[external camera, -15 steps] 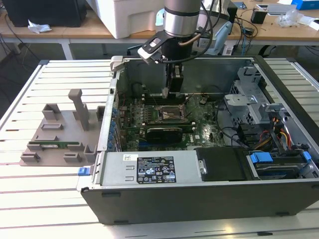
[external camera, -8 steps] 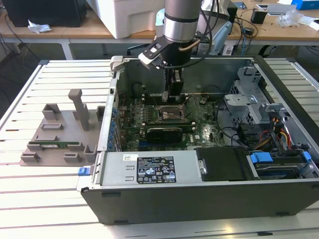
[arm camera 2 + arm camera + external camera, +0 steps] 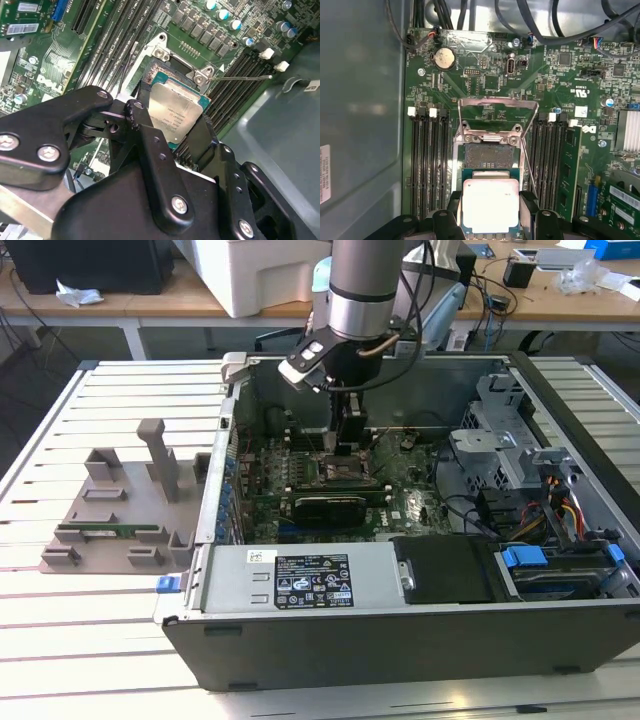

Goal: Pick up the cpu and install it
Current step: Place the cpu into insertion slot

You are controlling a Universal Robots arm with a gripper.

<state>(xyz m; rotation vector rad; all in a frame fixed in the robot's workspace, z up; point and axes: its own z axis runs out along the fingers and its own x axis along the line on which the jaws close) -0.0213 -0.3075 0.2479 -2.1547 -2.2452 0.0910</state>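
The cpu (image 3: 490, 200), a small square chip with a pale silvery top and a green rim, sits between my gripper's (image 3: 490, 212) two black fingers (image 3: 454, 205), which are shut on its opposite edges. It hangs low over the motherboard socket (image 3: 487, 155), overlapping only part of it, and the socket's contact field shows beyond the chip. The socket's metal load plate (image 3: 498, 116) stands flipped open. In the second wrist view the cpu (image 3: 175, 111) lies between the fingers (image 3: 138, 120) by the socket's corner screws. In the exterior view my gripper (image 3: 345, 445) reaches down into the open computer case (image 3: 420, 630) over the socket (image 3: 345, 472).
Memory slots (image 3: 427, 160) flank the socket on both sides, with a thin metal lever (image 3: 529, 170) beside it. Inside the case are a power supply (image 3: 300, 580), drive bays (image 3: 520, 455) and cables. A grey fixture tray (image 3: 110, 525) lies at the exterior view's left on the slatted table.
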